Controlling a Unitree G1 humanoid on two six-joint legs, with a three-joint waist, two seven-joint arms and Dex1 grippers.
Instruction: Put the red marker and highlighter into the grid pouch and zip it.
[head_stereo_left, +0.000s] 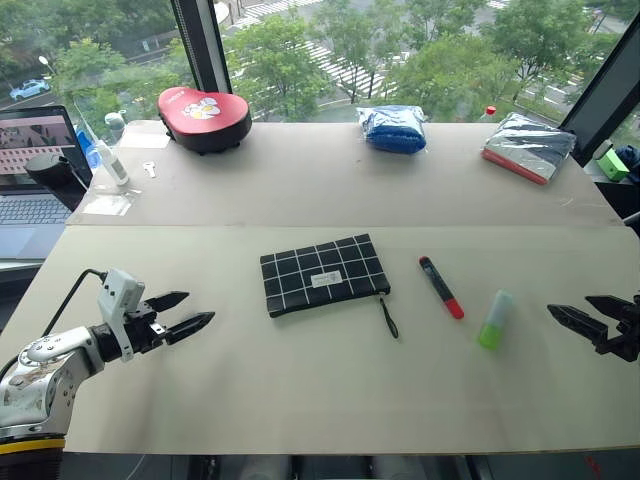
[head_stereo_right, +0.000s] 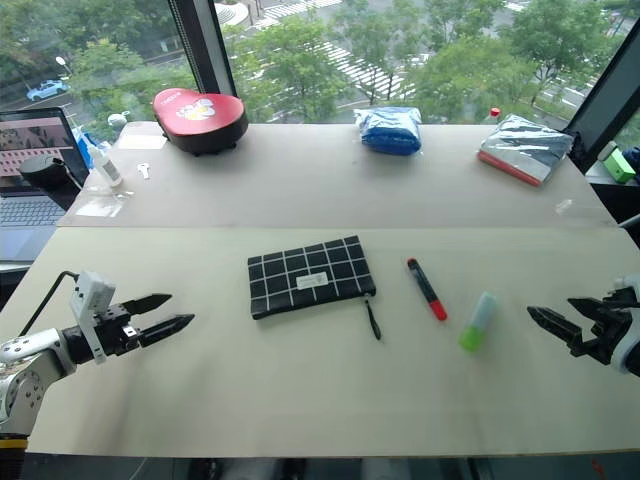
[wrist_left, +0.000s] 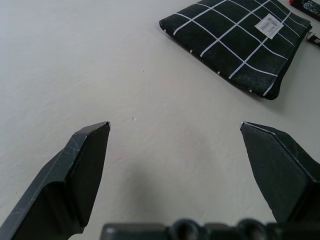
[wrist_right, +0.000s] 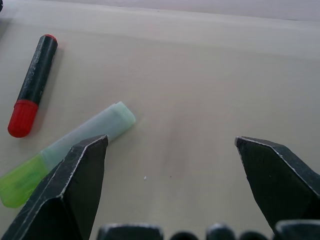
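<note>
two light, hard, roll-prone pens, slim red marker with black barrel and red cap (head_stereo_left: 440, 287) and stubby light-green highlighter (head_stereo_left: 494, 319), right of soft flat black grid pouch (head_stereo_left: 323, 274): best pinched mid-barrel; left gripper (head_stereo_left: 184, 312) and right gripper (head_stereo_left: 577, 313) spread, empty.

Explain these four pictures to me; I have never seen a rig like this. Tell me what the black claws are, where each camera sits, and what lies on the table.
A two-armed robot stands at a beige table. Two pictures come from cameras in its head, looking down; the other two from cameras on each wrist, looking along the claws. The claws are its grasping parts: the left gripper and the right gripper. Both have their jaws open and hold nothing. In front lie the grid pouch, the red marker and the highlighter, each apart from the others. At the far edge sit a red heart-shaped case, a blue bag and a clear packet.
</note>
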